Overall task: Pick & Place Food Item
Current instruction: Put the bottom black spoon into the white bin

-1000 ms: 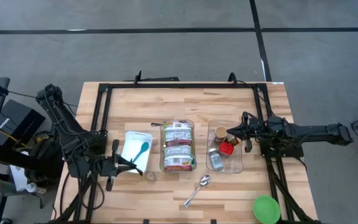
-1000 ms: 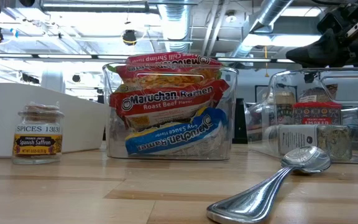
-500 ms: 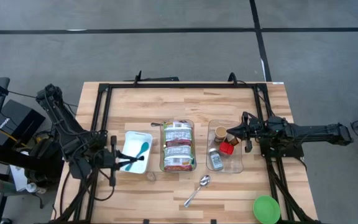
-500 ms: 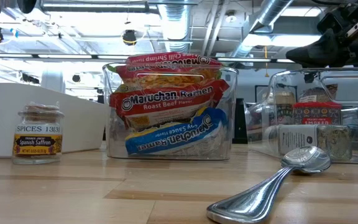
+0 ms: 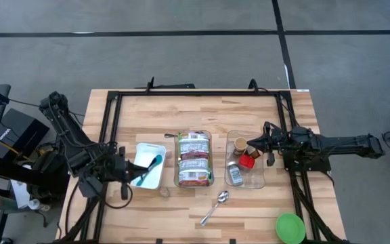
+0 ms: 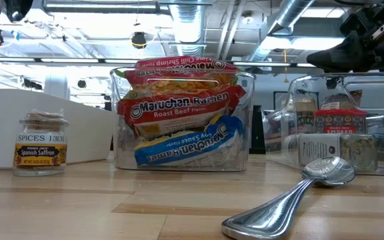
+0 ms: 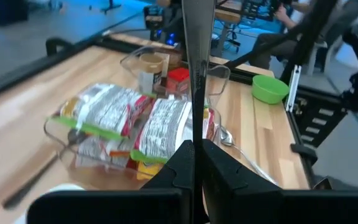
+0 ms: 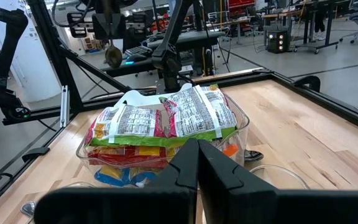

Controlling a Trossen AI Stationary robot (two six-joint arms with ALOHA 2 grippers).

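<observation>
From above, the left gripper (image 5: 128, 171) sits shut on a dark spoon at the near-left edge of the white tray (image 5: 141, 150), which holds a teal spoon (image 5: 154, 163). The right gripper (image 5: 251, 145), also shut but empty, hangs over the clear spice bin (image 5: 257, 177). Between them stands the ramen bin (image 5: 179, 150) at desk centre, its long axis running front to back, packets (image 5: 193, 161) stacked along it. I'd judge the left arm slightly nearer.

At desk height, the packets (image 6: 179, 105) lie flat; a saffron jar (image 6: 40, 144) stands apart, a metal spoon (image 6: 292, 197) nearer.

The left wrist view looks at the packets (image 7: 129, 115) beyond shut fingers
</observation>
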